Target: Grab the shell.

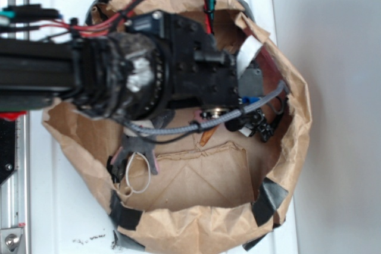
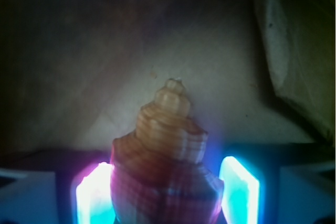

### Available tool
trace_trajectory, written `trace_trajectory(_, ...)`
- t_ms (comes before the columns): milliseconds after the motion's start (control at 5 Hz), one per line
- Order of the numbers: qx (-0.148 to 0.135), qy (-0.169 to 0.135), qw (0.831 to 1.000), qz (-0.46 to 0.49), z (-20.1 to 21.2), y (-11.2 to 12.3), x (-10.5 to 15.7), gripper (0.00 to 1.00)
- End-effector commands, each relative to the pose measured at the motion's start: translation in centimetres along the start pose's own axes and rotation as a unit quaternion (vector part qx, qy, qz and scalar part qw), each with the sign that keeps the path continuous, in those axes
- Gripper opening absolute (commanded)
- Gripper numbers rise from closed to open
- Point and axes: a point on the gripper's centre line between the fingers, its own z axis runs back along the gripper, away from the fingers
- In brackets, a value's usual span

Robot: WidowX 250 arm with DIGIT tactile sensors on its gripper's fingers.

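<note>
A: What holds the things here?

B: A brown paper bag [image 1: 196, 230], cut low and rolled open, its rim patched with dark tape. It sits on a white desk [image 1: 65, 206]. The black arm [image 1: 119, 75] reaches in from the left and covers most of the bag's inside.

A: What lies in the bag?

B: On the creased paper floor, near the left wall, a loop of pale band [image 1: 138, 172] beside a grey, pink-edged piece. At the right wall some dark bits and a blue one sit under the arm's head; I cannot tell what they are.

A: And the shell?

B: In the wrist view the shell [image 2: 165, 150] stands between the two lit pads of the pincer [image 2: 167, 192], spire pointing away toward the bag's paper. Its ridged orange-brown body fills the gap, the left pad [image 2: 94, 195] glowing pink-white against it and the right pad [image 2: 239, 187] cyan just beside it.

A: So the pincer is closed on it?

B: It is pinching the shell, as far as the wrist view shows. From outside the shell is hidden beneath the arm.
</note>
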Motion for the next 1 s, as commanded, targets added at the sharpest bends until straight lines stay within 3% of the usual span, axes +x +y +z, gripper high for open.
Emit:
trace_trajectory(0,-0.081,0.071,0.992,-0.065,11.5,2.6,1.7,0.00)
trace_trajectory(200,-0.062,0.066,0.993,-0.081,15.3,2.7,2.3,0.00)
trace_trajectory(400,-0.029,0.050,0.994,-0.096,17.3,1.4,2.4,0.00)
trace_trajectory(600,-0.016,0.029,0.995,-0.099,17.7,0.5,1.6,0.00)
trace_trajectory(800,-0.023,-0.045,0.994,-0.096,16.9,-0.3,0.2,0.00)
